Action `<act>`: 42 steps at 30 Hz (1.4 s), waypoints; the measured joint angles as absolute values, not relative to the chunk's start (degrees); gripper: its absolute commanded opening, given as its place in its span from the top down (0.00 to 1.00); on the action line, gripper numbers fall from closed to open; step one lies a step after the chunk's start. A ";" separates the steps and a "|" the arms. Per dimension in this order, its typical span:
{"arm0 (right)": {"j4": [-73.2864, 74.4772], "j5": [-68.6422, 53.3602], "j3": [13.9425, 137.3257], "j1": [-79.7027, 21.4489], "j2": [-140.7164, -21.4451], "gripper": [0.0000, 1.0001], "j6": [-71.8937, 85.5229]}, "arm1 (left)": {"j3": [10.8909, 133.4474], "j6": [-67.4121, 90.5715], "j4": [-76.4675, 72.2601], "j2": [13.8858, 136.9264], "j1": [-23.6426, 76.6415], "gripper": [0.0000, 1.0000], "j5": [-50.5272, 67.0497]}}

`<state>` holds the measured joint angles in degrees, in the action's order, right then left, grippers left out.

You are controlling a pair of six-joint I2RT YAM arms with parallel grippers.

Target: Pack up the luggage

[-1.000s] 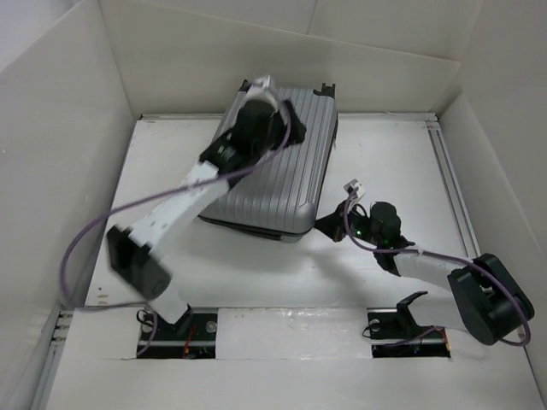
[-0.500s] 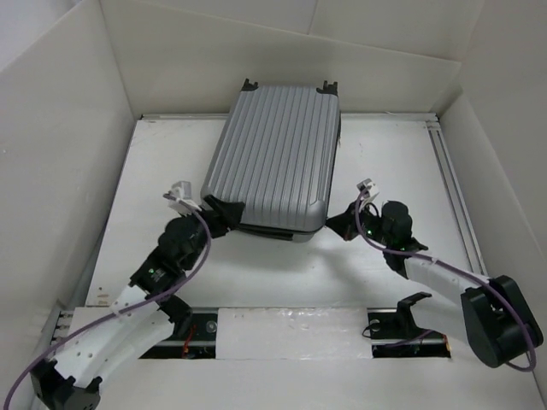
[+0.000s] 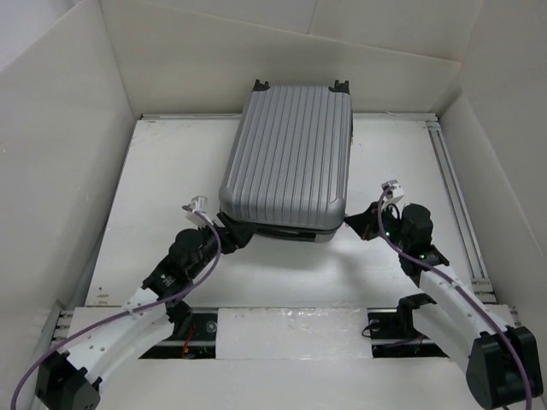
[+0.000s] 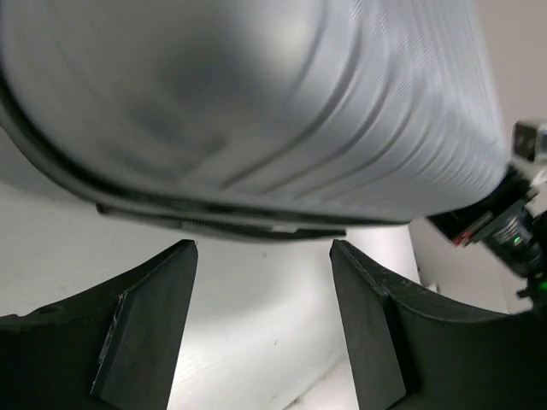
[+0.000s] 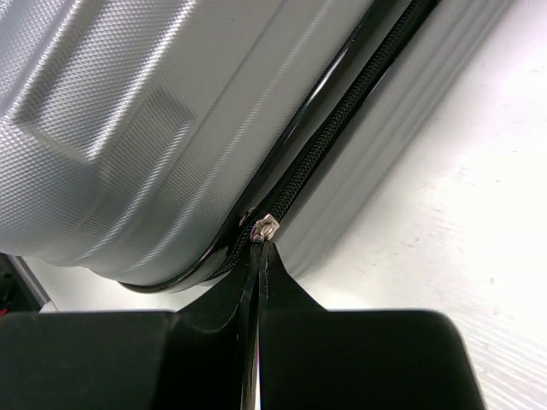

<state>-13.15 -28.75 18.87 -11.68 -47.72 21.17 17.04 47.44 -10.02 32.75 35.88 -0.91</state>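
Observation:
The luggage point(image 3: 286, 158) is a silver-grey ribbed hard-shell suitcase, lying flat and closed at the back middle of the table, wheels toward the far wall. My left gripper point(image 3: 231, 232) is at its near left corner; in the left wrist view the gripper point(image 4: 263, 249) is open and empty, with the shell point(image 4: 256, 94) just above it. My right gripper point(image 3: 355, 224) is at the near right corner. In the right wrist view it point(image 5: 259, 249) is shut on the metal zipper pull point(image 5: 266, 228) of the black zipper point(image 5: 342, 120).
White enclosure walls point(image 3: 60, 128) stand on the left, back and right. A metal rail point(image 3: 451, 188) runs along the table's right edge. The arm bases point(image 3: 179, 329) sit at the near edge.
The left arm came off the top of the suitcase and down to its near left corner. The suitcase shifted right. The right gripper moved right with the corner.

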 measured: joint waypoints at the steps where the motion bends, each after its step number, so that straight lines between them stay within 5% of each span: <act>1: -13.02 -28.23 18.79 -12.56 -47.59 1.00 21.19 | 15.55 47.77 -11.81 33.04 35.88 0.40 0.80; 5: -12.73 -26.89 18.79 -14.37 -47.51 1.00 21.39 | 10.66 47.99 -14.50 37.36 38.30 0.40 -0.27; 12: -11.60 -26.55 19.05 -14.26 -47.31 1.00 21.91 | 14.79 47.51 -19.18 49.34 57.25 0.39 -14.33; 23: -11.25 -23.29 19.05 -17.56 -47.16 1.00 22.13 | 18.85 50.06 -32.27 66.87 57.76 0.36 -22.06; 32: -5.74 -13.67 18.76 -26.68 -43.03 1.00 22.87 | 20.21 54.87 -39.92 73.52 58.41 0.68 -23.99; 42: -3.57 2.50 17.98 -43.66 -40.71 1.00 29.10 | 21.98 55.64 -45.17 80.55 59.96 0.81 -22.46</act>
